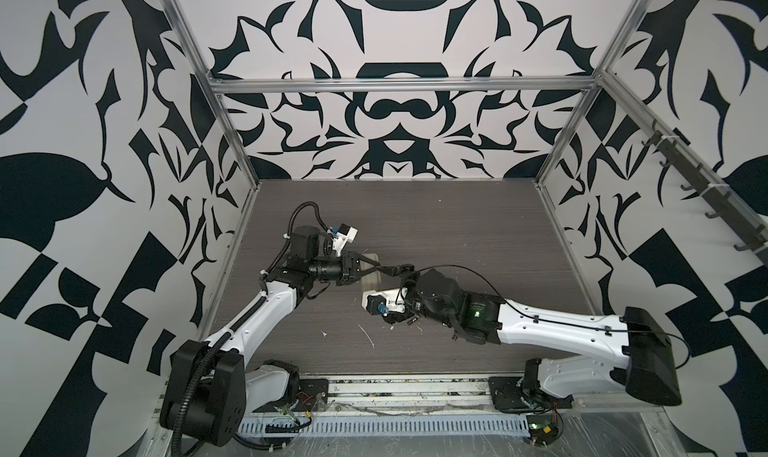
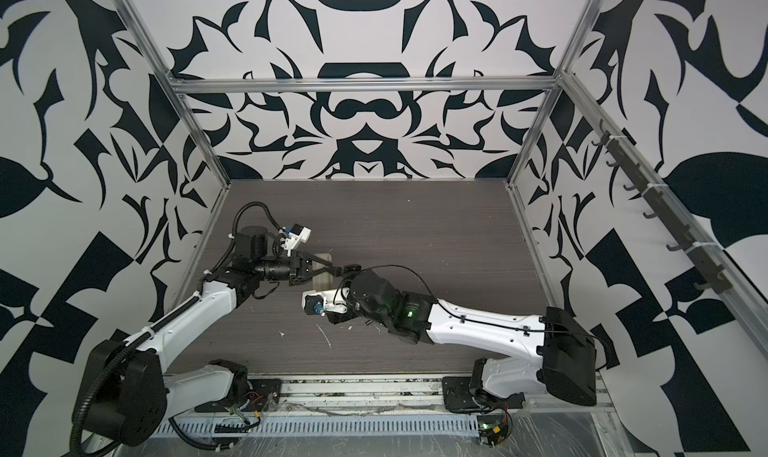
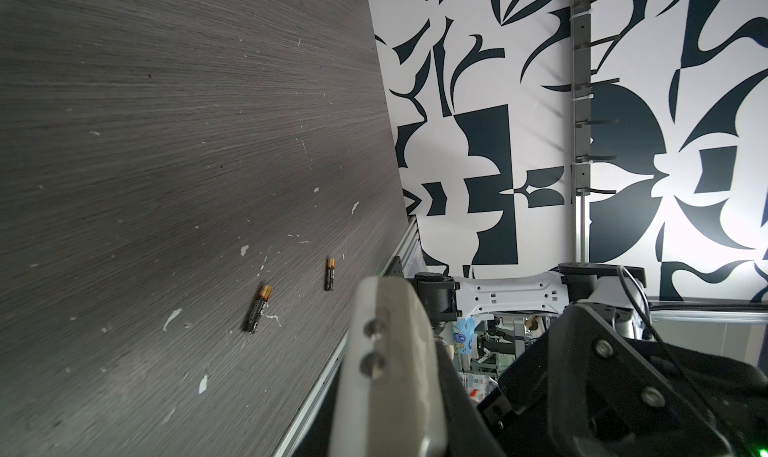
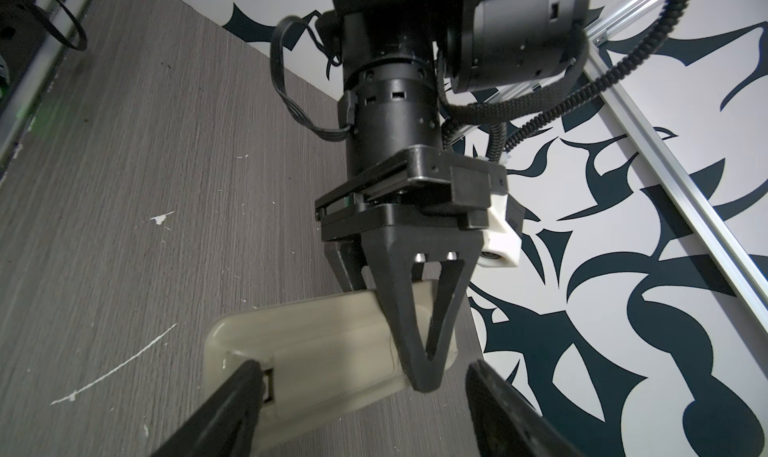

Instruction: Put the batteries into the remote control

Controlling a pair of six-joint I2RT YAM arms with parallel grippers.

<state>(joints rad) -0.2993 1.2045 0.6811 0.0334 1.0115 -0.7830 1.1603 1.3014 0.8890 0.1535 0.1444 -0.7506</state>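
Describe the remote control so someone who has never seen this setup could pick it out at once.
Look at the dark wood-grain table, near the middle where the two arms meet. There the left gripper is shut on the remote control, a pale beige slab with rounded corners. The gripper parts around it are black, and the batteries are small dark cylinders lying on the table.

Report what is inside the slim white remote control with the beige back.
Inside the remote control nothing shows: its beige back cover looks closed. Both dark, gold-banded batteries lie outside it on the grey wood-grain table.
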